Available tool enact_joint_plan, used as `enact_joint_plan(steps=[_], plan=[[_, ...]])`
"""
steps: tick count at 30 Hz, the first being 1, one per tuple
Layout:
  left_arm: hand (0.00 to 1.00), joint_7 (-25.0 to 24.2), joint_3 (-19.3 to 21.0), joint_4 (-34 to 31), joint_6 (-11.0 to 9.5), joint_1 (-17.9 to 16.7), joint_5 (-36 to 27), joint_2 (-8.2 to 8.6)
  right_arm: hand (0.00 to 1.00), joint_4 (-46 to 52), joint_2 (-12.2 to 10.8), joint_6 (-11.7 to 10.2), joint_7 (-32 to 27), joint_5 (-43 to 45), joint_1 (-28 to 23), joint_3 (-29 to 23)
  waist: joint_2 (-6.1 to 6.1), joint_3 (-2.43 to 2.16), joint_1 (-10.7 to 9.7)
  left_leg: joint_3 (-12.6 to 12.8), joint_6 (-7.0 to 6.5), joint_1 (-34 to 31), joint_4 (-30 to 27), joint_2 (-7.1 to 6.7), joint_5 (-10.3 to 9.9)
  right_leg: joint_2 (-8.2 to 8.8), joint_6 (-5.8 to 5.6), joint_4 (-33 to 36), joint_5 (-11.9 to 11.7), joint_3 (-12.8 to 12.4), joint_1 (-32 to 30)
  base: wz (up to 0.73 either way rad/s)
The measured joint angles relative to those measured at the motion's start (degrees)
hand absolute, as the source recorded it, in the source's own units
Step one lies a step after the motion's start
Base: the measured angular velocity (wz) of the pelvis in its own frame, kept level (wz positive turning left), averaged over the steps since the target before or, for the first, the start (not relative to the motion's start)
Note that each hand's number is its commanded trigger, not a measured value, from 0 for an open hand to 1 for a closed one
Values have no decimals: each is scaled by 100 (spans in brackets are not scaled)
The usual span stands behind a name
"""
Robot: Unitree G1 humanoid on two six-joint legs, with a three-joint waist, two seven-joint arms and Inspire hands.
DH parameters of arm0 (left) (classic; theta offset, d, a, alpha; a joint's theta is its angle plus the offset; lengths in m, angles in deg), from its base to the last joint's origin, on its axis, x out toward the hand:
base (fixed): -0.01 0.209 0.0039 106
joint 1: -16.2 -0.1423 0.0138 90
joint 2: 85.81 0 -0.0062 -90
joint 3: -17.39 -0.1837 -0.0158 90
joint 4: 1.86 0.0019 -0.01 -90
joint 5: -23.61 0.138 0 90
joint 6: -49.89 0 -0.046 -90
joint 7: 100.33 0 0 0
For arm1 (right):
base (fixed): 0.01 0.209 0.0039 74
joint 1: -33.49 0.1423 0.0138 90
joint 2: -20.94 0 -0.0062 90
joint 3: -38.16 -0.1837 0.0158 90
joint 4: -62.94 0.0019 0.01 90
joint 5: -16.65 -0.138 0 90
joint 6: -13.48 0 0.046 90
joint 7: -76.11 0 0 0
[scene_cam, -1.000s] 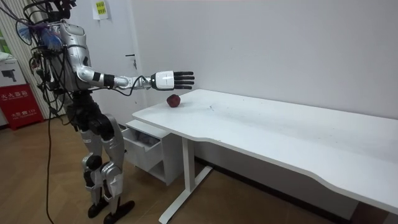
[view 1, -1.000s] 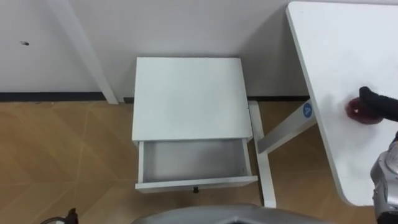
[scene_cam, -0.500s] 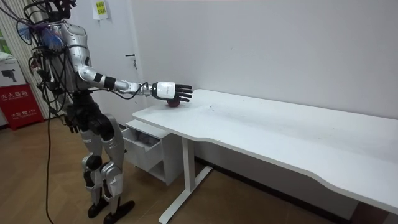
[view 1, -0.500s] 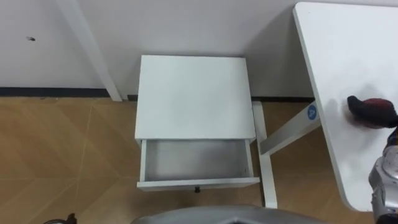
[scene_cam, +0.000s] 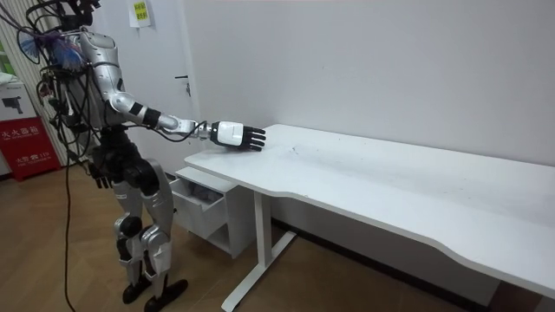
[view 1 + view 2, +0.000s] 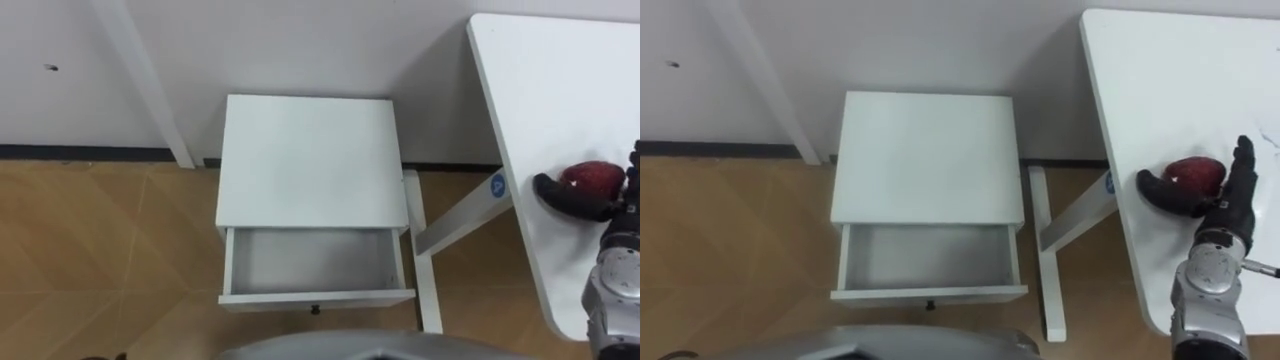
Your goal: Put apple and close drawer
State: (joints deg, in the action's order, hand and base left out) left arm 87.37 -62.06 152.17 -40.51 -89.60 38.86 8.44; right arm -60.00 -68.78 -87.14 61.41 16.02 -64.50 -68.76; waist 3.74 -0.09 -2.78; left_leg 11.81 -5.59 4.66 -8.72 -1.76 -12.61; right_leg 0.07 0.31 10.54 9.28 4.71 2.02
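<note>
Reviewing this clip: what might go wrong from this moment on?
1. The right hand cups the apple, thumb hooked round one side; it may slip out on lifting.
2. The apple sits near the table edge; a nudge might roll it off.
3. The open drawer lies well to the left, so a loose hold may fail mid-carry.

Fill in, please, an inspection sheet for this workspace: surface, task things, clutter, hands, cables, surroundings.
Surface: white table, which carries the apple.
Task things: apple on the table near its edge, against the open right hand; drawer of the white cabinet open and empty.
Clutter: nothing seen.
Hands: right hand over the table, thumb curled round the apple; left hand low by the hip.
Cables: bundled on the robot's back, one trailing to the floor.
Surroundings: white wall, wooden floor.
</note>
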Motion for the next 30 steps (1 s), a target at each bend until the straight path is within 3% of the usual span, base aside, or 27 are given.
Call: enact_joint_plan(steps=[1, 16, 24, 30], plan=[[0, -1, 5, 0, 0, 0, 0, 0, 100, -2, 0, -5, 9, 11, 0, -2, -1, -1, 0, 0, 0, 0, -1, 0, 0, 0, 0, -2, 0, 0, 0, 0], [0, 16, 42, -126, -2, 5, 47, -37, 100, -216, 139, -107, -115, 561, 22, -261, 24, -31, 3, -9, 6, 5, 0, 8, 1, -12, 12, -89, -20, 17, 63, 0], [0, 44, -129, -120, 2, 4, 60, -33, 100, -160, 123, 0, -206, 797, 20, -47, 80, -33, 38, -14, 11, 11, 7, 8, -4, -14, 13, -88, -22, 17, 101, 0], [0, 65, -424, -117, 1, 165, 60, -23, 100, 313, 43, 112, -284, 1349, -3, 333, 26, 0, 146, 14, 14, -7, -1, 13, -5, -22, 20, -84, -33, -13, 77, -3]])
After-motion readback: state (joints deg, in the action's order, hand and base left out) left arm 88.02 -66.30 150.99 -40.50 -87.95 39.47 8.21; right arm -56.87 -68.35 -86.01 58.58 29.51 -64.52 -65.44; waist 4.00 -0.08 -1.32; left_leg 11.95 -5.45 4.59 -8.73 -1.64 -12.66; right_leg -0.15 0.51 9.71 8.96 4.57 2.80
